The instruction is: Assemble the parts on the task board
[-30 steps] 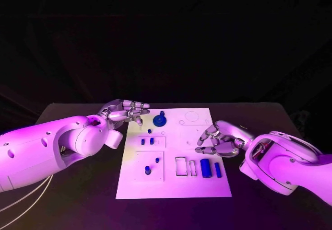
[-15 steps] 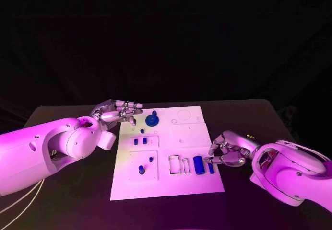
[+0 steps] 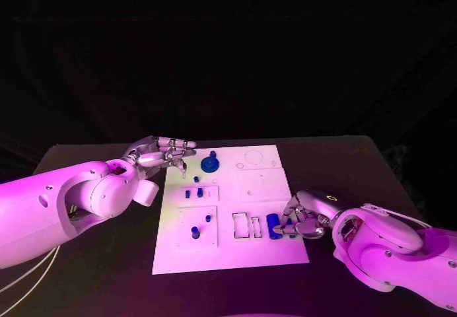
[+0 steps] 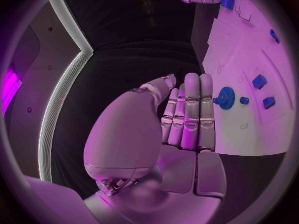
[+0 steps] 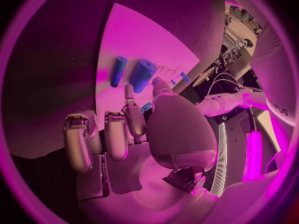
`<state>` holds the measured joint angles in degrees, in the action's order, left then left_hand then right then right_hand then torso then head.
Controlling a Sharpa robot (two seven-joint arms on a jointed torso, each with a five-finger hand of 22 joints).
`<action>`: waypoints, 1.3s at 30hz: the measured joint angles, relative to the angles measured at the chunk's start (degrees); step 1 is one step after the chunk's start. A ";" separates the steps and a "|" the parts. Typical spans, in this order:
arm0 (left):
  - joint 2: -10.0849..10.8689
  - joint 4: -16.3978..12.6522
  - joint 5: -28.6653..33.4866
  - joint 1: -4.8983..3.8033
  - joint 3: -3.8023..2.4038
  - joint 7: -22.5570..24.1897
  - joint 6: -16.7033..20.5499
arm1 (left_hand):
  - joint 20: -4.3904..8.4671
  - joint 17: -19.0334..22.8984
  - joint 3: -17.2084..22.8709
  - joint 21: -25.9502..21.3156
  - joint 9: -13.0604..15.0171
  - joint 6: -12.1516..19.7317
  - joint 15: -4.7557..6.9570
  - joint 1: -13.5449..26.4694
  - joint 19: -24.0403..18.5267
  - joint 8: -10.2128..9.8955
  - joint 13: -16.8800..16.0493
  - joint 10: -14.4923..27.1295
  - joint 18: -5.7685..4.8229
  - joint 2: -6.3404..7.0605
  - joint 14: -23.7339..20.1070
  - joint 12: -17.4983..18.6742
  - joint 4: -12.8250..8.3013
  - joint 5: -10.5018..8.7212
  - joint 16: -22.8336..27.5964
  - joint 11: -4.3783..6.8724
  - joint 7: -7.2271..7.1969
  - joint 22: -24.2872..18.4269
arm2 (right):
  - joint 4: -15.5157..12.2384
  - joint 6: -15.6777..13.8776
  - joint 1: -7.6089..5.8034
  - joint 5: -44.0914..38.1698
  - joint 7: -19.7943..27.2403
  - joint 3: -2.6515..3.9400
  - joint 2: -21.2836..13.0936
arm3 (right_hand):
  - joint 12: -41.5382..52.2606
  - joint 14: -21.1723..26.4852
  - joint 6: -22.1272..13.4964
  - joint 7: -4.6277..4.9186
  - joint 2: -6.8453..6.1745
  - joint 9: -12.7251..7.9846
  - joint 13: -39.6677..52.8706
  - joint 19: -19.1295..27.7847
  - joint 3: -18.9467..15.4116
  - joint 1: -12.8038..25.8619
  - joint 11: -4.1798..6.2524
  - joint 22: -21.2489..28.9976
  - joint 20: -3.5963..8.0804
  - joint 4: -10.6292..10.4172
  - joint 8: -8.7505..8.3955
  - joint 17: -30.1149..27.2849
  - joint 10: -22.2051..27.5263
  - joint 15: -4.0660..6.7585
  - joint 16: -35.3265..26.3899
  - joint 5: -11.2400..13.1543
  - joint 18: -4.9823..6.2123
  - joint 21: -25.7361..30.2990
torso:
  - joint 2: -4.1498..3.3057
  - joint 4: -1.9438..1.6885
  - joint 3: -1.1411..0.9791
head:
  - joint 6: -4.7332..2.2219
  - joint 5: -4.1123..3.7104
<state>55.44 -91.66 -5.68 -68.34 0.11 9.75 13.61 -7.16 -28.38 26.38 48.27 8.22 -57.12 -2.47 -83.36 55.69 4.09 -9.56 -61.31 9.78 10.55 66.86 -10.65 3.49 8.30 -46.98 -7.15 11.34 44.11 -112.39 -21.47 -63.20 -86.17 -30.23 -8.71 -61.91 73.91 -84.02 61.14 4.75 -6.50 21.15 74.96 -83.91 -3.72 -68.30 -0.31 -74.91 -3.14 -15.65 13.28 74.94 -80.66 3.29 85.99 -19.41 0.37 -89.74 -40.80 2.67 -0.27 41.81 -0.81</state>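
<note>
Left hand (image 3: 164, 153) hovering at the white task board's (image 3: 233, 254) far left corner, fingers (image 4: 190, 109) loosely curled, holding nothing, blue gear part (image 3: 209, 163) just beside them, right hand (image 3: 303, 214) low at board's right edge, fingers curled beside two blue cylinders (image 5: 142, 74), grasp unclear

A black table (image 3: 100, 267) carries the white task board (image 3: 271, 256), which lies flat on it near the middle, its long sides running away from the robot. Dark tabletop shows on both sides of the board and beyond its far edge. In the left wrist view the board (image 4: 233, 45) lies flat on the dark surface.
</note>
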 measured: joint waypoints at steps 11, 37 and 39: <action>0.15 -0.04 0.00 0.00 0.02 0.00 -0.08 | 0.00 0.06 -0.16 0.00 0.00 0.00 0.00 0.00 0.00 0.00 0.00 0.20 -0.02 0.00 0.00 0.00 0.17 0.00 0.00 -0.20 0.00 -0.10 | 1.90 -0.47 1.39 -1.89 -1.66 0.00 3.03 | 0.22 0.00 -0.20 -0.20 0.00 0.46 -0.01 0.01 -0.64 0.00 0.00 0.00 -0.01 -0.64 0.22 -0.01 0.00 0.00 0.22 0.00 0.00 0.00 | -0.04 -0.02 -0.04 | 0.33 0.14; 0.70 -0.32 0.00 0.00 0.03 -0.28 -0.62 | 0.00 0.09 -0.15 -0.22 -0.04 0.00 0.00 0.00 0.00 0.00 0.00 0.40 -0.02 0.00 0.00 0.00 0.16 0.00 0.00 0.01 0.00 -0.14 | 3.33 -1.53 2.73 -5.62 -3.28 0.29 5.45 | 1.76 0.18 -0.10 -0.71 3.84 2.51 -0.03 -0.12 -0.68 -6.59 0.83 -0.01 0.12 0.92 1.10 -0.03 -0.83 0.24 0.45 -0.28 0.01 0.01 | 0.05 -0.04 0.04 | 0.35 0.74; 0.73 -0.32 0.00 0.00 0.03 -0.29 -0.63 | 0.00 0.12 -0.16 -0.22 -0.04 0.00 0.00 0.00 0.00 0.00 0.00 0.40 -0.02 0.00 0.00 0.00 0.16 0.00 0.00 0.01 0.00 -0.14 | 2.76 -1.99 2.77 -5.53 -3.40 0.18 4.99 | 1.77 -0.01 0.03 -0.57 3.86 2.85 -0.03 -0.21 -0.69 -6.60 0.85 -0.04 0.20 0.93 1.28 -0.03 -1.16 0.42 0.56 -0.32 0.01 0.01 | 0.07 -0.02 0.04 | 0.35 0.76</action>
<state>56.17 -91.99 -5.68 -68.34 0.14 9.46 12.97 -7.16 -28.25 26.22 48.05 8.17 -57.12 -2.48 -83.37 55.69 4.09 -9.56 -60.91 9.76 10.56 66.86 -10.65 3.65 8.30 -46.98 -7.14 11.34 43.97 -109.63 -23.46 -60.42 -91.70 -33.63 -8.52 -56.92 75.68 -84.03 61.18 4.18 -2.65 24.00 74.93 -84.11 -4.41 -74.91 0.54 -74.95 -2.94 -14.72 14.56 74.91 -81.82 3.71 86.54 -19.73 0.37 -89.74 -40.73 2.65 -0.23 42.17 -0.05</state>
